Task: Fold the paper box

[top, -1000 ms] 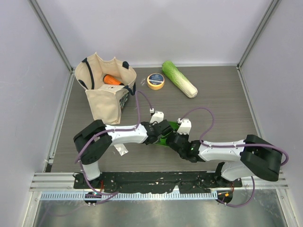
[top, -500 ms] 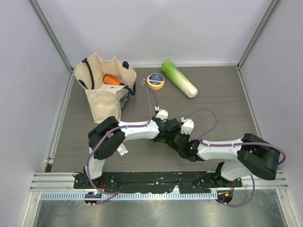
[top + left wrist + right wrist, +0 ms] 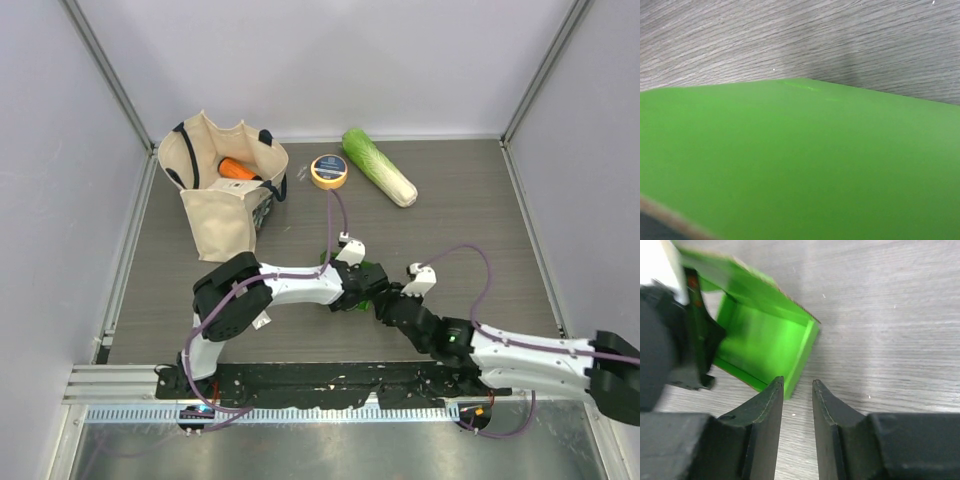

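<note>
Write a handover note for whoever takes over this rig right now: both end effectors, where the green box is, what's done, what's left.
Left end effector: shut on a side wall of the paper box.
Right end effector: slightly open, empty, tips just short of the box's near corner.
Box: on the table, front centre, between the arms.
Done: walls stand up, forming an open tray.
Left: top is open; the far flap probably needs folding over.
</note>
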Available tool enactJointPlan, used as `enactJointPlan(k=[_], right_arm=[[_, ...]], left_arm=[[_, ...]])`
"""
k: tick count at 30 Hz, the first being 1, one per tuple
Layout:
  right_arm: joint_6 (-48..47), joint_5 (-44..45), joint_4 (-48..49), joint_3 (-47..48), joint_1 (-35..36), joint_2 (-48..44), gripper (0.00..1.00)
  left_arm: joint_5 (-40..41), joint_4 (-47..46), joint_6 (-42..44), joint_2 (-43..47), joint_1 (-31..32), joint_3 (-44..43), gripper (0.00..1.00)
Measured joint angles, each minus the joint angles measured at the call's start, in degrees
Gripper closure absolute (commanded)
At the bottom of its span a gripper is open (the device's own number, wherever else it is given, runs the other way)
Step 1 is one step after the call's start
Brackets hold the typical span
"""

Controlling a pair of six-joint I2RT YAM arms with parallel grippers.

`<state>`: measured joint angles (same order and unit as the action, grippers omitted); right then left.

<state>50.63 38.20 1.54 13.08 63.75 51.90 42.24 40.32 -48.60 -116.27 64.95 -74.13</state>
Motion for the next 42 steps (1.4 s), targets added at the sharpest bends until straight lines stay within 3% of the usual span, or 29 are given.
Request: enactJointPlan(k=[7, 13, 22, 25, 26, 29, 34, 42], right_arm=[[-1.6, 4.1, -11.0, 1.4, -0.1, -20.8, 0.64], [-1.7, 9.1, -25.4, 5.7, -0.2, -26.5, 0.64], [-1.7, 10.2, -27.2, 6.6, -0.2, -28.1, 0.64], [-2.0, 10.0, -27.1, 6.6, -0.2, -26.5, 0.65], [-2.1, 9.8, -26.9, 6.6, -0.2, -25.9, 0.65], [-2.3, 9.2, -26.0, 6.6, -0.2, -24.0, 0.64], [-2.6, 7.1, -23.3, 6.6, -0.2, -18.0, 0.64], [-4.3, 2.4, -17.8, 6.7, -0.8, -9.3, 0.62]], left_arm=[[3.9, 4.0, -0.2, -3.7, 1.1, -3.7, 1.00], [11.2, 9.8, 0.6, -10.6, 1.1, -9.9, 1.00], [13.0, 9.7, 0.1, -10.6, 1.0, -10.0, 1.00], [9.4, 8.5, 1.7, -6.8, 0.3, -8.0, 0.87], [7.4, 8.2, 2.4, -5.4, -0.2, -7.2, 0.77], [1.1, 7.9, 4.2, -1.2, -1.5, -4.7, 0.63], [-10.6, 6.8, 5.6, 5.0, -4.2, -1.5, 0.50], [-21.0, 4.3, 6.3, 18.9, -5.4, 4.3, 0.34]])
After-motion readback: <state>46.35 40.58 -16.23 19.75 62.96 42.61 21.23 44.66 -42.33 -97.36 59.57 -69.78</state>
